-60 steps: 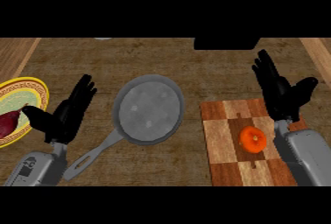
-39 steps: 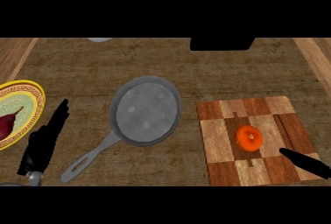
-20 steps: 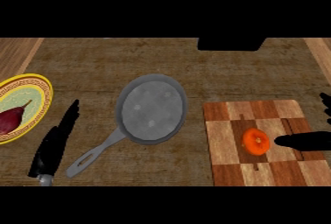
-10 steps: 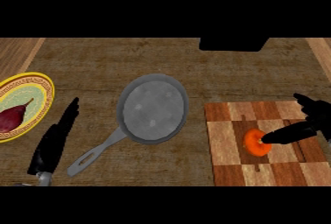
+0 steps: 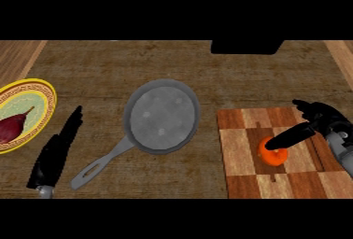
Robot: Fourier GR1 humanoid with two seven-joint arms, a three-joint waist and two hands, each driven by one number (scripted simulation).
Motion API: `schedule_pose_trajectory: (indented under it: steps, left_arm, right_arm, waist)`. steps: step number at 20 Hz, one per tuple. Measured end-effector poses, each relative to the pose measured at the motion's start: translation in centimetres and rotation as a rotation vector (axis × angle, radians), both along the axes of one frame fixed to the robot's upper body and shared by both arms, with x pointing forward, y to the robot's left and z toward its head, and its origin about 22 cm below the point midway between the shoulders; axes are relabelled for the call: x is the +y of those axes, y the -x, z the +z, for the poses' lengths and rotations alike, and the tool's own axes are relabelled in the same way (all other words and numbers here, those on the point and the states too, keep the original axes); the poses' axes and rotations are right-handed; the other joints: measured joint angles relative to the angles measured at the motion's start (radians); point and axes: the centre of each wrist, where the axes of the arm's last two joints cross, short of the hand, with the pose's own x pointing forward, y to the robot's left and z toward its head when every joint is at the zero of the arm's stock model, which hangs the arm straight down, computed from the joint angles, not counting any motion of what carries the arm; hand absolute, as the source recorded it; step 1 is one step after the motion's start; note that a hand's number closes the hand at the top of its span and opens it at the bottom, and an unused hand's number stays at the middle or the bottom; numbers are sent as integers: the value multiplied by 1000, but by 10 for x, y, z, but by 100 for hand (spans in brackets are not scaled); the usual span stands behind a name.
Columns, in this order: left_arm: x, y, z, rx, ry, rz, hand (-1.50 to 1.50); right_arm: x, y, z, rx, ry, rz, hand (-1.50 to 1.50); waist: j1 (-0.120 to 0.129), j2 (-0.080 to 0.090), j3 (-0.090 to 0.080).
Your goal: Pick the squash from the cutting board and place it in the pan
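Squash (image 5: 274, 157) lay on the board (image 5: 241, 140), near the board's middle, small, round and orange. It looked light and stiff, with a smooth rind that would probably slip under a pinch from the top alone. Being rounded, it could also roll on the flat wood if nudged sideways. The best hold seemed to be across its widest part, thumb on one flank and fingers on the other, low enough for the curve to sit inside the grip. It did not look fragile.

The right hand (image 5: 324, 122) came in from the right edge over the board, open. One straight finger (image 5: 289, 137) reached out with its tip on or just above the top of the squash, and the rest were spread further back, curled round nothing.

The pan (image 5: 162, 116) sat on the counter (image 5: 103, 70) left of the board, a little apart, its handle pointing down and left. Its rim looked low, so the carry would need little lift.

The left hand (image 5: 59, 149) rested open, edge-on, between the pan's handle and a plate (image 5: 48, 100) at the left edge
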Motion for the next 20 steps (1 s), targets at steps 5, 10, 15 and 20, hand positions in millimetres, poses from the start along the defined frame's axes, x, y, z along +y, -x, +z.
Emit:
schedule_pose_trajectory:
  steps: [5, 10, 15, 20]
  left_arm:
    - [4, -2, 5, -2, 2, 1, 0]
    - [4, 2, 1, 3, 5, 10, 0]
    - [7, 5, -2, 6, 0, 16, 0]
    - [5, 8, -4, 3, 2, 16, 0]
  right_arm:
    - [4, -8, -12, 62, 20, 11, -150]
    - [2, -8, -27, 116, 35, 14, -150]
    - [11, -10, -45, 162, 31, 21, -150]
    - [16, -12, -53, 186, 30, 28, -150]
  waist:
    - [-1, 0, 0]
    - [-8, -2, 0]
    - [-9, -2, 0]
    - [-11, -2, 1]
